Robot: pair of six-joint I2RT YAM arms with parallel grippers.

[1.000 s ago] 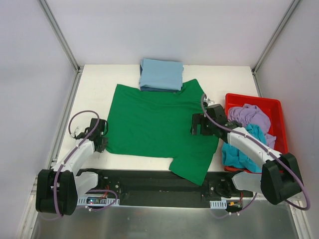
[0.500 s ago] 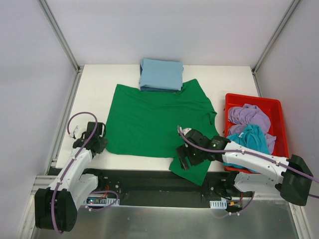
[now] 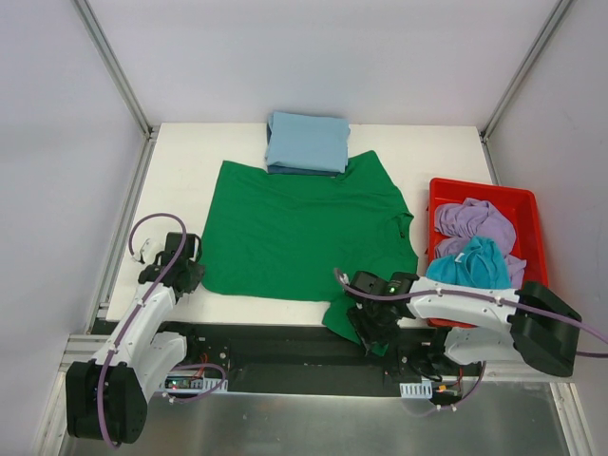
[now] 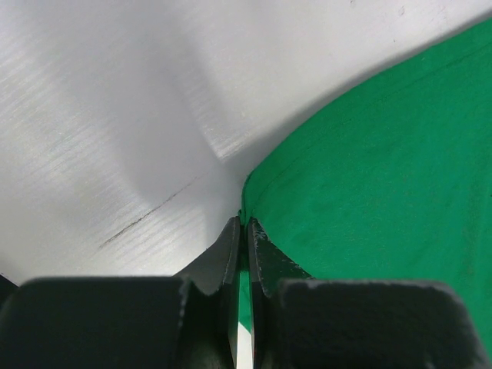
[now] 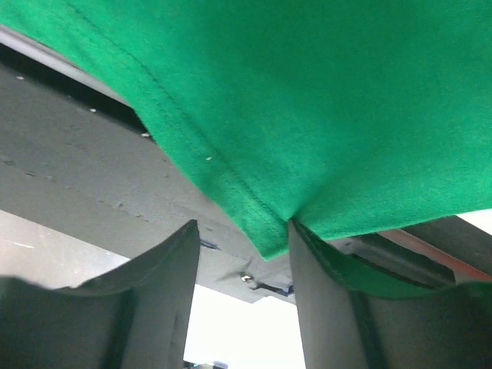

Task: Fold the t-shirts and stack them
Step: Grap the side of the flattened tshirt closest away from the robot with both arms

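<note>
A dark green t-shirt (image 3: 294,228) lies spread flat on the white table. A folded light blue t-shirt (image 3: 306,142) rests at its far edge. My left gripper (image 3: 195,276) sits at the shirt's near left corner, shut on the hem. In the left wrist view green cloth (image 4: 384,154) shows between the closed jaws of that gripper (image 4: 244,223). My right gripper (image 3: 369,328) is at the near right flap that hangs over the table's front edge. In the right wrist view its jaws (image 5: 242,227) stand apart, with the corner of the green cloth (image 5: 307,92) hanging between them and draped on the right finger.
A red tub (image 3: 480,187) at the right holds a lilac shirt (image 3: 472,220) and a teal shirt (image 3: 470,266). The black base rail (image 3: 275,347) runs along the near edge under the hanging flap. Metal frame posts stand at the back corners.
My right arm has swung from the shirt's right edge down to its near right corner, and its jaws have narrowed around the cloth. The left gripper has stayed shut on the hem.
</note>
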